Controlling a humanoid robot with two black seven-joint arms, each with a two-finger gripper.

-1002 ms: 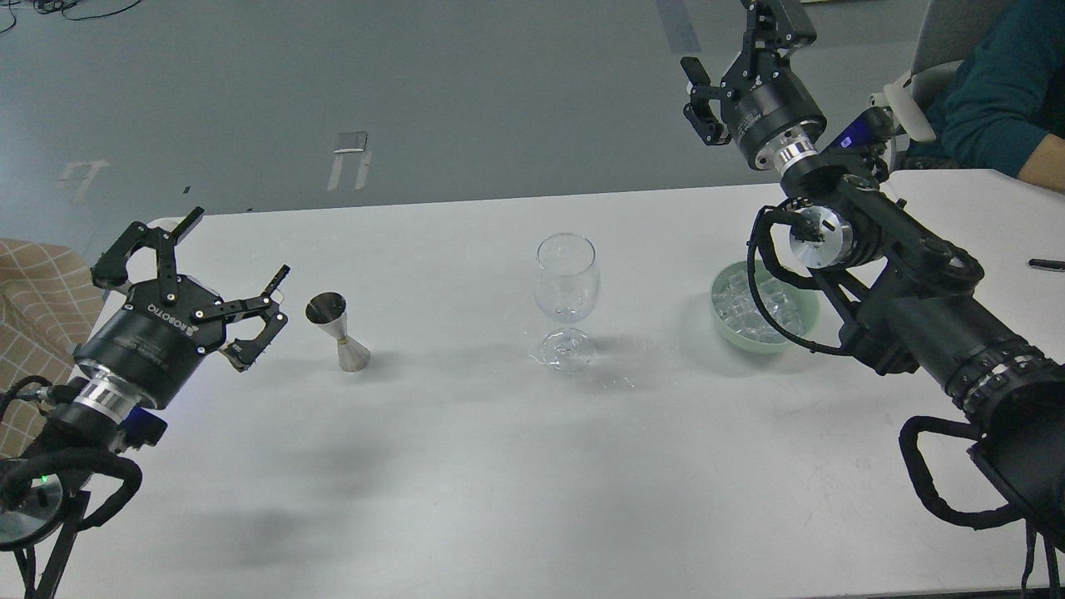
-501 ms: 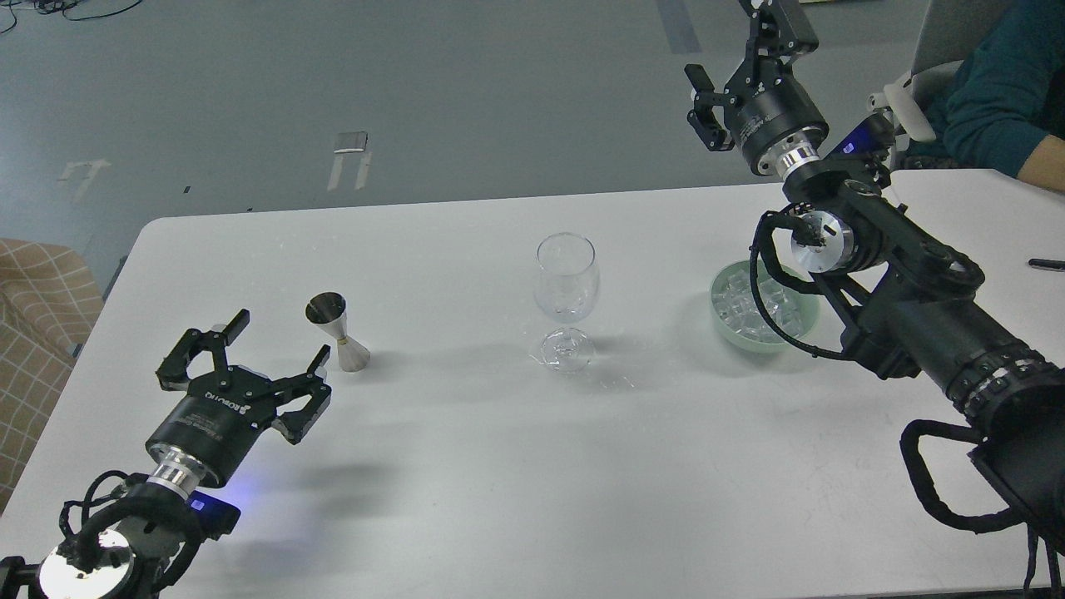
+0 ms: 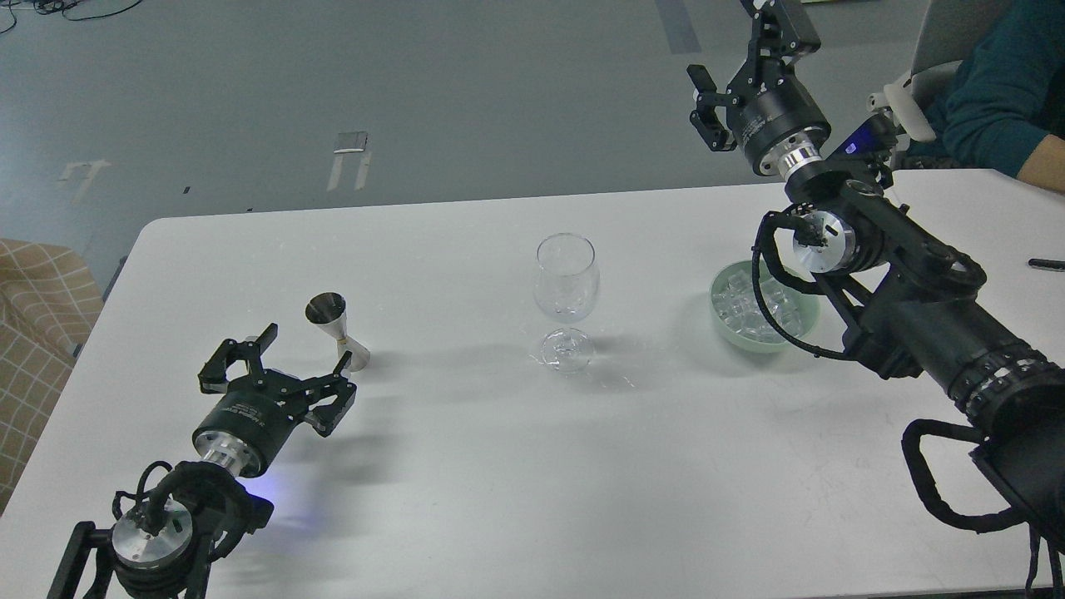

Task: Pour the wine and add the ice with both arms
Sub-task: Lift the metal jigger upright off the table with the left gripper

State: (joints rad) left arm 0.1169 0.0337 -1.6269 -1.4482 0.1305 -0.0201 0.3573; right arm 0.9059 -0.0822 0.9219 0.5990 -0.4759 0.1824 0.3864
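A steel jigger (image 3: 336,332) stands upright on the white table (image 3: 466,466) at left of centre. I cannot make out any wine in it. My left gripper (image 3: 304,356) is open just in front-left of the jigger, with one fingertip close to its base. An upright wine glass (image 3: 566,287) stands in the middle, and I see no liquid in it. A pale green bowl (image 3: 799,320) with several clear ice cubes (image 3: 745,306) sits to its right, partly behind my right arm. My right gripper (image 3: 743,51) is open and empty, raised high beyond the bowl.
A person's teal-sleeved arm (image 3: 990,91) rests at the table's far right corner. A small black object (image 3: 1047,264) lies near the right edge. A checked chair (image 3: 33,333) stands off the table's left edge.
My left arm has dropped low, bringing its open gripper down beside the jigger. The right arm has barely moved.
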